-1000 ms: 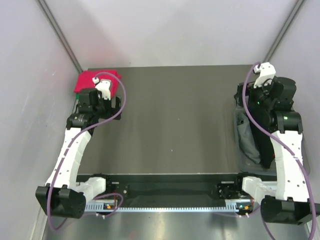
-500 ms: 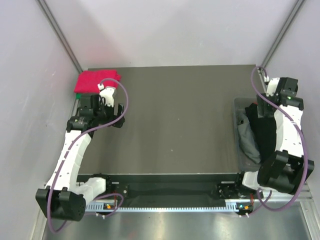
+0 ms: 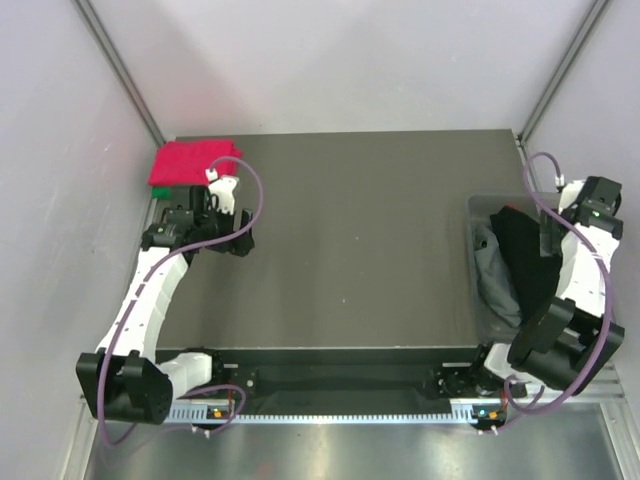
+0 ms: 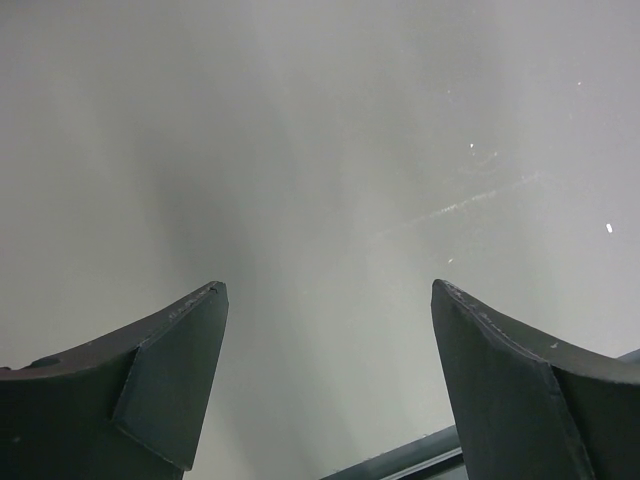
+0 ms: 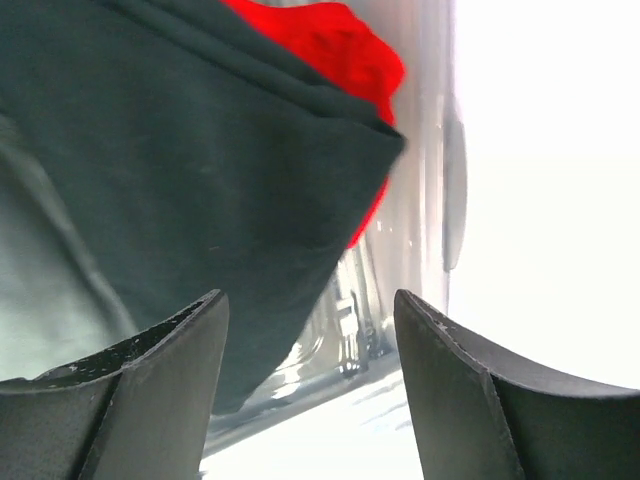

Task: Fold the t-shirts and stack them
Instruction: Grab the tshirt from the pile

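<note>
A folded pink-red t-shirt (image 3: 192, 161) lies at the table's far left corner, with a bit of a green t-shirt (image 3: 158, 192) showing under it. A black t-shirt (image 3: 520, 260) and a grey t-shirt (image 3: 492, 280) lie crumpled in the clear plastic bin (image 3: 474, 215) at the right. In the right wrist view the black t-shirt (image 5: 180, 160) covers a red t-shirt (image 5: 340, 50). My left gripper (image 4: 325, 300) is open and empty, just this side of the folded stack, facing the bare tabletop. My right gripper (image 5: 310, 310) is open and empty over the bin's edge.
Pale walls close the table in on the left, back and right. The bin's clear wall (image 5: 430, 200) stands beside my right gripper. Purple cables loop off both arms. The dark tabletop (image 3: 350, 240) stretches between the stack and the bin.
My left gripper has drawn back from the pink-red stack towards the table's near side. My right arm has swung out to the right, past the bin's far edge.
</note>
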Motion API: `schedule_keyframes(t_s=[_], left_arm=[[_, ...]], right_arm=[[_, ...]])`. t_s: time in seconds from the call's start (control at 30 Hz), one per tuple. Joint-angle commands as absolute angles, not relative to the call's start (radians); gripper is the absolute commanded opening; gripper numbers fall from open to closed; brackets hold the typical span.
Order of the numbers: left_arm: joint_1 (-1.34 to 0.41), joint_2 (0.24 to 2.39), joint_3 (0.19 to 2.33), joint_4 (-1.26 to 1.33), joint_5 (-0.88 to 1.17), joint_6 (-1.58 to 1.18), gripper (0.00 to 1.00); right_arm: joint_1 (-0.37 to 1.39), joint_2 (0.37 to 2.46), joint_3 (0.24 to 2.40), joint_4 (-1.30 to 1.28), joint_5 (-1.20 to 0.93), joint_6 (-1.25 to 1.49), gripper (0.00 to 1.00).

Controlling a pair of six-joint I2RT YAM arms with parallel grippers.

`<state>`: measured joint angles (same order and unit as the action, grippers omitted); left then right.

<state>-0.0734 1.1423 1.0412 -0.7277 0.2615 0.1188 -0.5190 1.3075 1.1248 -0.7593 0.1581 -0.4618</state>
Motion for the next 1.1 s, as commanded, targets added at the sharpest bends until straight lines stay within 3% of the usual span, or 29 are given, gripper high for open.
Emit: schedule_keyframes(t_s=[0.0,0.23,0.37,0.5,0.87,1.07], left_arm=[[-0.071,1.141,1.026,-0.707,0.269,0.137,0.87],[-0.071,1.066,0.977,-0.675,0.255,0.132,0.86],[-0.071,1.057,0.959,-0.669,0.271,0.127,0.86],[-0.071,1.045,0.951,-0.669,0.279,0.127,0.86],[-0.069,1.031,0.939,-0.655,0.282,0.127,0.86],[-0.071,1.035,0.933,-0.649,0.290,0.127,0.86]], right_arm=[[-0.589,1.325,1.129,-0.684,0.083,-0.491,0.67],[-0.675,1.405,1.152,-0.678,-0.078,-0.517,0.68],[-0.777,1.479,1.238,-0.745,-0.364,-0.497,0.69],[-0.815,1.569,1.308,-0.814,-0.508,-0.474,0.68],[-0.816,1.612,1.319,-0.880,-0.609,-0.512,0.40],[-0.816,1.586,1.321,-0.922,-0.620,-0.563,0.12]])
